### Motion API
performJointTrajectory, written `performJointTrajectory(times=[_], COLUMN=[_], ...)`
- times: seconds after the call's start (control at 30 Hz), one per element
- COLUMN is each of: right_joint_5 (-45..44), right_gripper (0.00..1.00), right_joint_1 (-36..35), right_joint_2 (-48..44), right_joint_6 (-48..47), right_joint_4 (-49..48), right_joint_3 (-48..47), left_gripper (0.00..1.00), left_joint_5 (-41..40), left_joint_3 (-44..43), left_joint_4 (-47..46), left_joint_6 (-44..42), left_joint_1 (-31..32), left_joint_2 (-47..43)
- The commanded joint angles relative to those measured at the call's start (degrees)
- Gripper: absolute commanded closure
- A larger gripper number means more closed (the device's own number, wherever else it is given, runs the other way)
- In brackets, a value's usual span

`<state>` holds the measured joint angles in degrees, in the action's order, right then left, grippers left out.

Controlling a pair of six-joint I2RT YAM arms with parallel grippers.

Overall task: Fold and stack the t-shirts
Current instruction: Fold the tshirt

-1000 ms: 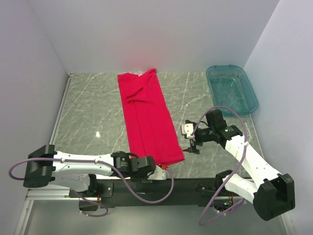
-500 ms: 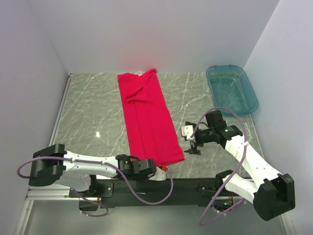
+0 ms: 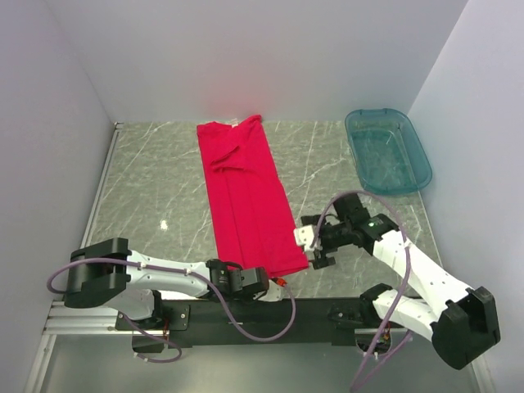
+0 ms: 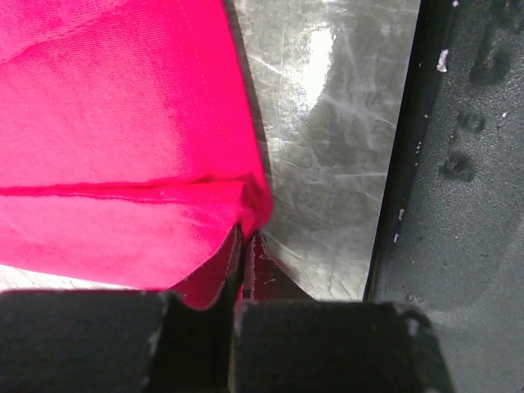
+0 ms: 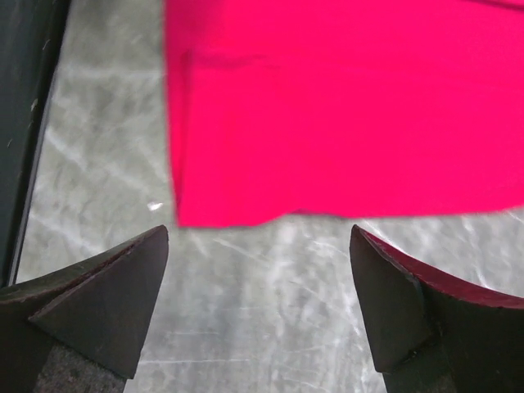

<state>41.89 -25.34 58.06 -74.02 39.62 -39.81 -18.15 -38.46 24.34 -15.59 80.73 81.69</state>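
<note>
The red t-shirt lies as a long narrow strip down the middle of the table, neck end at the back. My left gripper sits low at the shirt's near hem. In the left wrist view this gripper is shut on the hem corner of the t-shirt, with cloth pinched between its fingertips. My right gripper hovers beside the shirt's near right corner. In the right wrist view it stands wide open over bare table, and the edge of the t-shirt lies just beyond the fingertips.
A teal plastic bin stands at the back right. The black mounting rail runs along the near table edge, close to the held corner, and shows in the left wrist view as a rail. Walls enclose three sides.
My left gripper has slid toward the shirt's near hem corner and shut on it. My right gripper has moved only slightly nearer, still beside the shirt's right edge, staying open.
</note>
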Motion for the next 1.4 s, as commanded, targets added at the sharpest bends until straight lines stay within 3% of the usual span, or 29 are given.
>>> performJointTrajectory(times=[0.0,0.23,0.4,0.77,0.9,1.1,1.23,1.37], right_joint_5=[-8.11,-13.76,-14.81,-21.58,-23.08,-20.89,-13.09,-8.76], right_gripper=[0.04,0.13,0.31,0.50,0.64,0.85,0.87,0.89], right_joint_1=[-4.79,-13.85,-18.32,-19.83,-19.66,-19.40,-17.29,-13.95], right_joint_2=[-0.32,4.06,8.55,17.17,19.89,18.23,16.30,16.90], right_joint_6=[-4.29,-2.01,1.33,4.14,5.11,6.34,6.96,8.62], right_joint_4=[-0.32,-6.29,-7.97,-12.98,-13.60,-11.76,-5.72,-0.08], right_joint_3=[3.33,7.21,5.62,6.50,5.89,4.48,-0.34,-8.16], left_gripper=[0.99,1.00,1.00,1.00,0.99,1.00,1.00,1.00], left_joint_5=[0.40,0.49,1.01,1.80,2.07,4.61,6.90,10.50], left_joint_3=[0.57,1.72,1.72,2.60,2.69,5.14,5.50,4.63], left_joint_4=[0.80,1.68,1.77,0.18,0.27,0.54,0.80,-0.34], left_joint_6=[0.48,0.65,0.65,0.57,0.39,-2.68,-6.01,-10.32], left_joint_1=[0.04,0.04,0.04,0.13,0.13,0.04,-0.66,-7.92], left_joint_2=[-2.05,-7.68,-8.30,-9.79,-10.41,-16.45,-21.21,-23.76])
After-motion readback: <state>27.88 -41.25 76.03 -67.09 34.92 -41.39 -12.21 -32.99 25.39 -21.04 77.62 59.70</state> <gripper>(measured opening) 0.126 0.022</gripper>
